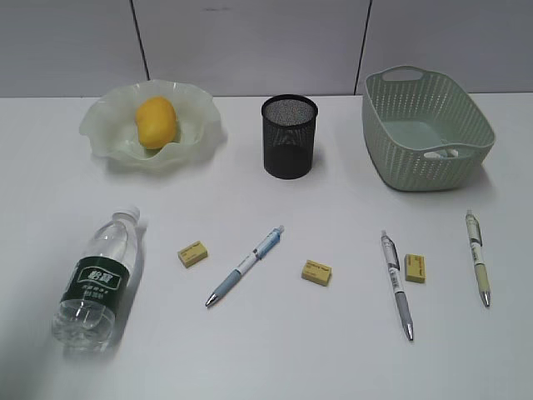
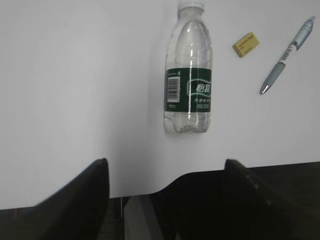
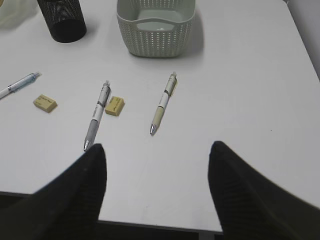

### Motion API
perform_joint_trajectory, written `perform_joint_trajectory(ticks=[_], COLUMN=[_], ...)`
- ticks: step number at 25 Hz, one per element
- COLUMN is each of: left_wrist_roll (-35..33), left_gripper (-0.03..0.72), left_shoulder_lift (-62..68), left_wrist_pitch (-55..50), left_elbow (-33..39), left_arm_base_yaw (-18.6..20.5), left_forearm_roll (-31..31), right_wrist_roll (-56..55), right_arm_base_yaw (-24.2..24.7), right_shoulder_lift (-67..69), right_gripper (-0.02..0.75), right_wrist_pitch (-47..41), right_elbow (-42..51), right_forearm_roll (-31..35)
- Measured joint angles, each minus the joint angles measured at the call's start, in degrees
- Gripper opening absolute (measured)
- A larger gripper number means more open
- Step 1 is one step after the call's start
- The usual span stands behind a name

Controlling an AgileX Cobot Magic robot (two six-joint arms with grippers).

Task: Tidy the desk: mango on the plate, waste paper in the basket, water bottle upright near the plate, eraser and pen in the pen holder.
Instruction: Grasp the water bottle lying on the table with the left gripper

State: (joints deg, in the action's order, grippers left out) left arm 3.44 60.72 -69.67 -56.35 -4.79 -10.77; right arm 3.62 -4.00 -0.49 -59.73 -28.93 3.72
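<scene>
The mango (image 1: 156, 122) lies in the ruffled green plate (image 1: 104, 125) at the back left. The water bottle (image 1: 96, 279) lies on its side at the front left, cap pointing away. Three pens (image 1: 246, 265) and three yellow erasers (image 1: 316, 272) lie scattered across the front of the table. The black mesh pen holder (image 1: 289, 137) stands at the back centre and the basket (image 1: 416, 167) at the back right. I cannot make out the waste paper. My left gripper (image 2: 166, 162) hangs open and empty over the near table edge, short of the bottle (image 2: 189, 75). My right gripper (image 3: 157, 146) is open and empty, short of two pens (image 3: 162, 102).
The table's near edge runs just under both grippers. A grey panelled wall stands behind the table. In the right wrist view the table's right edge (image 3: 305, 45) is well to the right of the basket (image 3: 155, 40). Neither arm shows in the exterior view.
</scene>
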Motion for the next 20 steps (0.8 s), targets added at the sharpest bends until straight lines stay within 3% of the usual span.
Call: perform_joint_trajectory(ticks=[5,12,20], left_wrist_roll=[1.1,7.9,10.5], left_gripper=[0.641,0.652,0.652], left_shoulder_lift=[13.5,30.3,42.3], left_wrist_pitch=[0.1,0.4,8.9], left_elbow=[-6.6,-11.8,-12.3], left_arm_base_yaw=[-3.4,-12.3,-15.3], left_forearm_roll=[0.1,6.6,7.0], right_wrist_roll=[0.0,0.0,0.0], right_arm_base_yaw=[0.0,0.0,0.0], right_shoulder_lift=[0.0,0.0,0.0], right_gripper=[0.51,0.51,0.51], right_wrist_pitch=[0.0,0.0,0.0], right_elbow=[0.0,0.0,0.0], right_forearm_roll=[0.0,0.0,0.0])
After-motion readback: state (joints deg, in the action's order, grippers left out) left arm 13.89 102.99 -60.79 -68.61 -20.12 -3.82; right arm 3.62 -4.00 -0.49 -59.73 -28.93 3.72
